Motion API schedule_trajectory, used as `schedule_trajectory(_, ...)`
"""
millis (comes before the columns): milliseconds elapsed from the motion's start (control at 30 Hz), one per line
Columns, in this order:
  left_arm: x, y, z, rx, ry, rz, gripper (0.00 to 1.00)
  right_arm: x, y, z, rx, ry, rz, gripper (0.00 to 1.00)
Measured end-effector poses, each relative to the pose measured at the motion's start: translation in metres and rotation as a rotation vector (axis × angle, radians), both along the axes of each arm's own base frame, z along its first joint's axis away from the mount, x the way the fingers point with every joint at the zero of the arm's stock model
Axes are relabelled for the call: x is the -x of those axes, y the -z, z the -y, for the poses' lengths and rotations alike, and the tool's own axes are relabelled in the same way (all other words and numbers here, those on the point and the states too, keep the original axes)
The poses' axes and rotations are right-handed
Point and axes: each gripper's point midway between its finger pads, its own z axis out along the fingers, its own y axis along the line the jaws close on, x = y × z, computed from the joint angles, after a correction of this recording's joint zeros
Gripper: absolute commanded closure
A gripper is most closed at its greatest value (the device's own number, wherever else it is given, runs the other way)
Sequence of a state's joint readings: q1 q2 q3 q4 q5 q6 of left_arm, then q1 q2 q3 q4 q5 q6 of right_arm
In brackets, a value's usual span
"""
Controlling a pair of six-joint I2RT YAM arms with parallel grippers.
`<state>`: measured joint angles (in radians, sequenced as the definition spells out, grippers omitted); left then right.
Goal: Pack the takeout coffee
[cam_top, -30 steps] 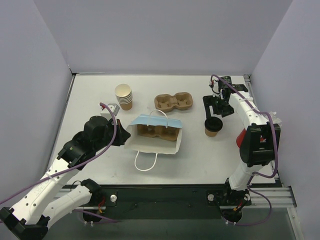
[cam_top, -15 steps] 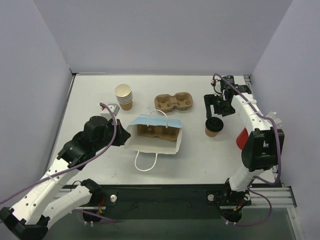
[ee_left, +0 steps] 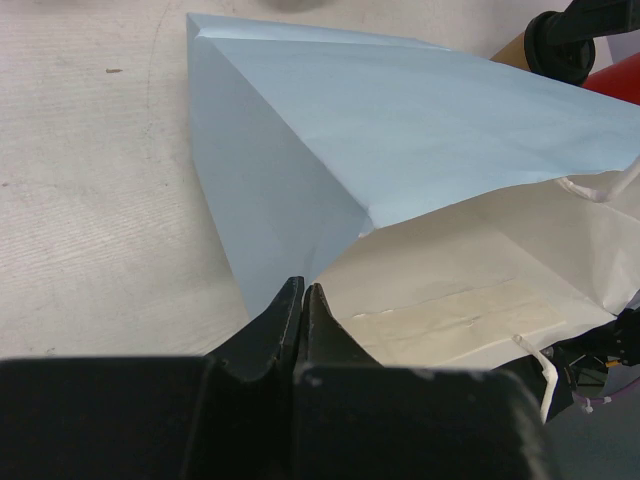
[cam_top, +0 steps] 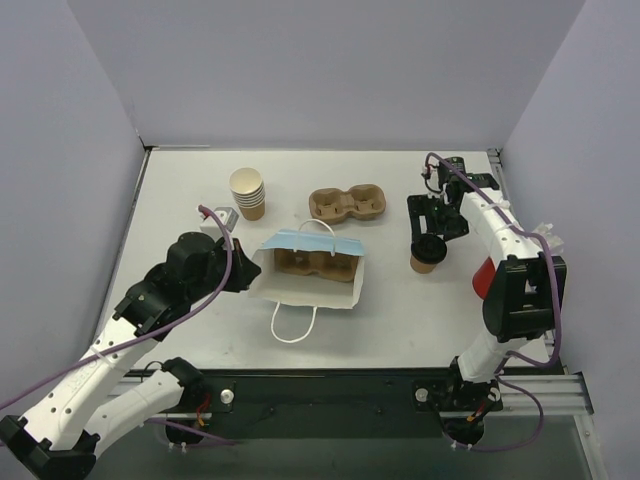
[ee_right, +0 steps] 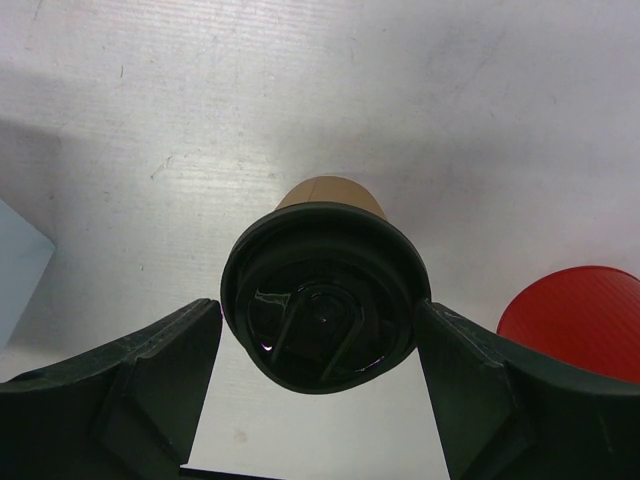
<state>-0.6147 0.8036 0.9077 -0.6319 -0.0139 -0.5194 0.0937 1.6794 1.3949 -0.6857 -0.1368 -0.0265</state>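
Observation:
One takeout coffee cup (cam_top: 426,255), tan with a black lid, stands on the table at the right. It is in the middle of the right wrist view (ee_right: 320,310). My right gripper (cam_top: 430,232) is open just above it, with a finger (ee_right: 160,375) on either side of the lid. A blue and white paper bag (cam_top: 312,268) lies on its side mid-table with a brown pulp tray (cam_top: 303,262) inside. An empty pulp tray (cam_top: 347,203) lies behind it. My left gripper (cam_top: 246,276) is shut on the bag's left edge (ee_left: 290,180).
A stack of lidless tan cups (cam_top: 248,192) stands at the back left. A small grey box (cam_top: 222,217) is part of my left arm. A red cup (cam_top: 482,276) stands beside my right arm and also shows in the right wrist view (ee_right: 575,315).
My right gripper has shifted a little on the level, so that it straddles the cup's lid. The cup, the bag and my left arm have not moved.

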Motion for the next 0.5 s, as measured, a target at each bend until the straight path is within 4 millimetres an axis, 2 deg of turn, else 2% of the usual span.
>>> schedule_trajectory(300, 0.002, -0.005, -0.002, 0.011, -0.001, 0.015, 1.00, 0.008, 0.014, 0.000, 0.018, 0.003, -0.047, 0.26)
schedule_trajectory(500, 0.002, -0.004, -0.002, 0.010, -0.001, 0.014, 1.00, 0.008, 0.015, -0.002, 0.046, 0.000, -0.046, 0.36)
